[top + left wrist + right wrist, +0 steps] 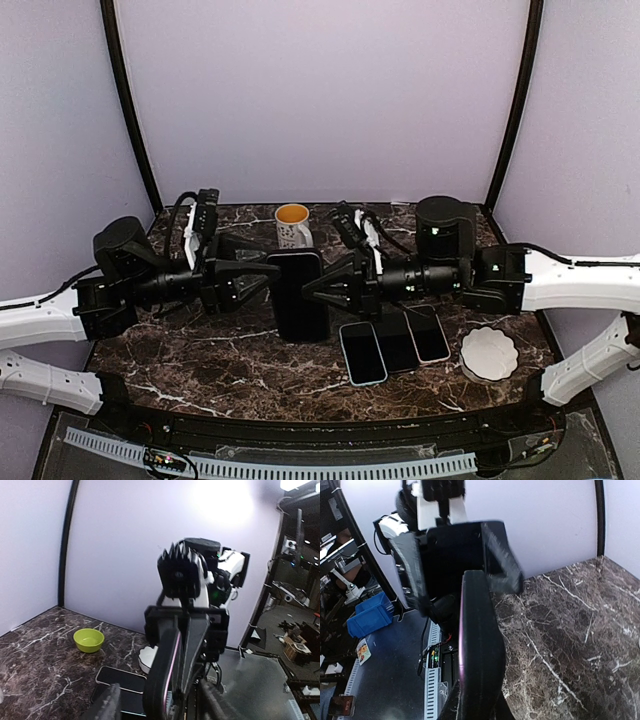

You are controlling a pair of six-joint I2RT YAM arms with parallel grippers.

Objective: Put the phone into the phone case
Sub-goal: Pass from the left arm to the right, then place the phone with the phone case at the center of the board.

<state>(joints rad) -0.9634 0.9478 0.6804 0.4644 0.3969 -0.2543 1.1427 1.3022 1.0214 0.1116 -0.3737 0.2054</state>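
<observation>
The phone is a dark slab set upright and held up over the middle of the table between both arms. Seen edge-on, a thin pink line runs along its black phone case in the right wrist view and along the same edge in the left wrist view. My right gripper is shut on its right side, the fingers pressed to both faces. My left gripper is open at the left side. Its fingers stand wide of the slab without touching it.
A white mug with an orange inside stands just behind the phone. Three more phones lie side by side at the front right, a white scalloped dish beyond them. A green bowl sits on the marble near the wall.
</observation>
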